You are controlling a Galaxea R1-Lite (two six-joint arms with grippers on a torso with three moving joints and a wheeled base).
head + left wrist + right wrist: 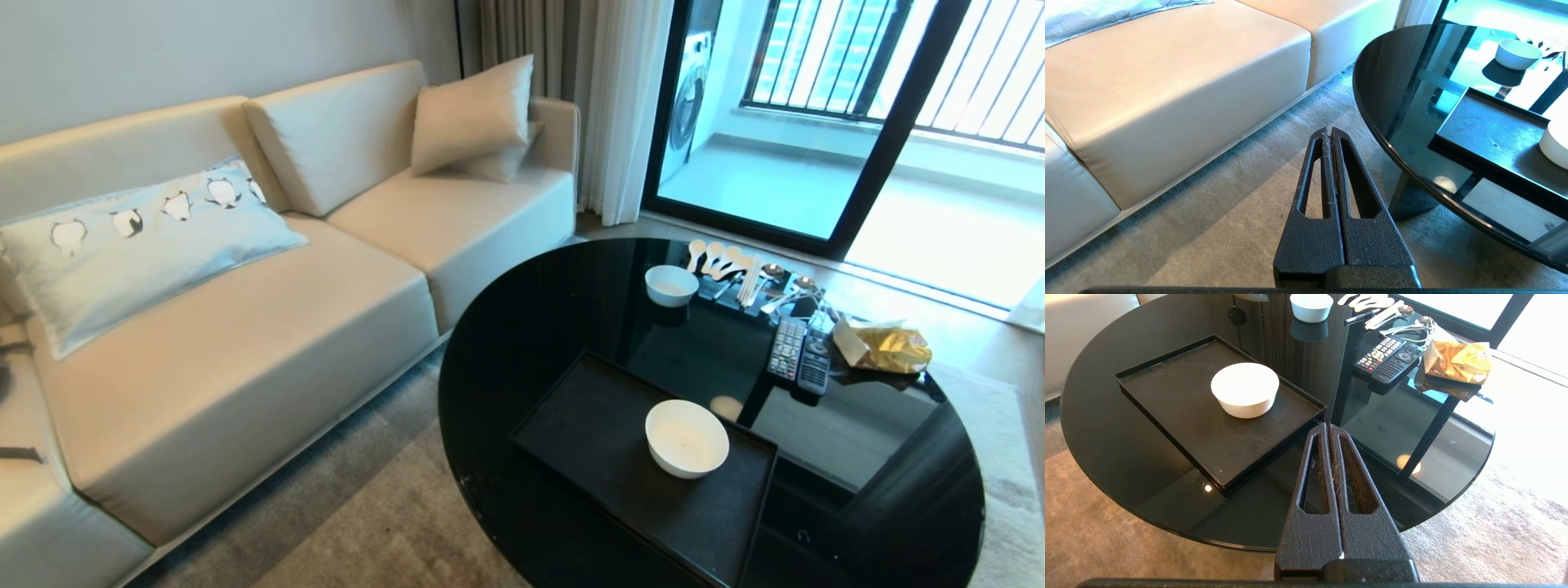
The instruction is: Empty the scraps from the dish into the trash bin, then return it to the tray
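Dish (1245, 389) beyond closed right pincer (1327, 425).

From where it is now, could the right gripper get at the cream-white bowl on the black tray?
Probably yes. The right gripper, shut and empty, sits above the round black glass table's near edge, pointing toward the matte-black tray. The deep cream-white bowl stands alone there, with nothing between them.
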